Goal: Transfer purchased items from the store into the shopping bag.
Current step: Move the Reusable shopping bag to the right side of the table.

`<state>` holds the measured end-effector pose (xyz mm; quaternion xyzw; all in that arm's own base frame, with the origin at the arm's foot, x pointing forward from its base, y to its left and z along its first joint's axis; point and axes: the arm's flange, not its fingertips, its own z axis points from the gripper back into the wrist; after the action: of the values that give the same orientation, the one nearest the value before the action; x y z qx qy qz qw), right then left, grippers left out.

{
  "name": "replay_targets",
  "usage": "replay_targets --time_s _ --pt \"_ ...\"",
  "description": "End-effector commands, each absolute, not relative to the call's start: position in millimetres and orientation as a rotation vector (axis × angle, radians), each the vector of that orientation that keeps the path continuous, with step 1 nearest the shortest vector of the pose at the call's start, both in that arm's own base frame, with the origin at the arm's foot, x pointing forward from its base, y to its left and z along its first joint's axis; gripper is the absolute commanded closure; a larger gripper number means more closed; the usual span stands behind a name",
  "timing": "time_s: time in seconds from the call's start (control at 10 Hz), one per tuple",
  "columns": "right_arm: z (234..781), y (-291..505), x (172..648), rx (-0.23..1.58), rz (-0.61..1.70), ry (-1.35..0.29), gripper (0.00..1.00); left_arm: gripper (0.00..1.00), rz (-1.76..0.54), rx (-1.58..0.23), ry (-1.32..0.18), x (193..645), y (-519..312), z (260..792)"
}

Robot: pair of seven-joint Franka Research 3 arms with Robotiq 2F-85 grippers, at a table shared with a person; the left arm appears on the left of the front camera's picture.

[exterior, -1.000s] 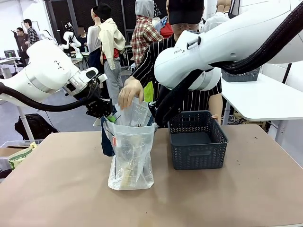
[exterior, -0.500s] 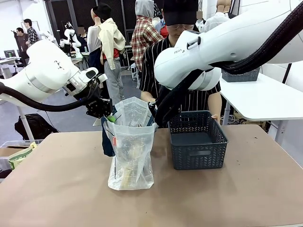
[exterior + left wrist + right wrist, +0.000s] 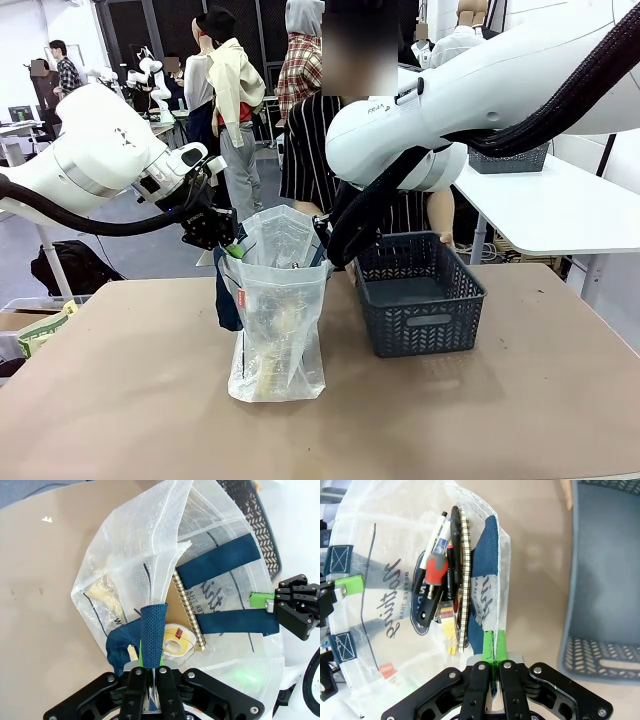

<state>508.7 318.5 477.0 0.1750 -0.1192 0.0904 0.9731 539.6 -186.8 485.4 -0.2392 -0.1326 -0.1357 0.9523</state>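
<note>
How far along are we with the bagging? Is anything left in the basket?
Looks nearly done. The basket shows a bare floor in the front and right wrist views. The shopping bag holds a spiral notebook, a red-handled tool, pens and a tape roll. In hand: the left gripper and right gripper are each shut on the bag's rim, holding it open. Left: releasing the bag.
</note>
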Motion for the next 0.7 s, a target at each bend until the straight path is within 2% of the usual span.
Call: replay_targets --time_s 0.0,0.3,0.6 --pt "477 319 508 0.365 0.175 -0.237 1.00 1.00 -0.274 -0.480 -0.263 541 -186 487" --pt "477 318 509 0.353 0.183 -0.241 1.00 1.00 -0.247 -0.520 -0.253 541 -190 486" --pt "488 339 516 0.361 0.230 -0.247 1.00 1.00 -0.151 -0.718 -0.242 544 -194 487"
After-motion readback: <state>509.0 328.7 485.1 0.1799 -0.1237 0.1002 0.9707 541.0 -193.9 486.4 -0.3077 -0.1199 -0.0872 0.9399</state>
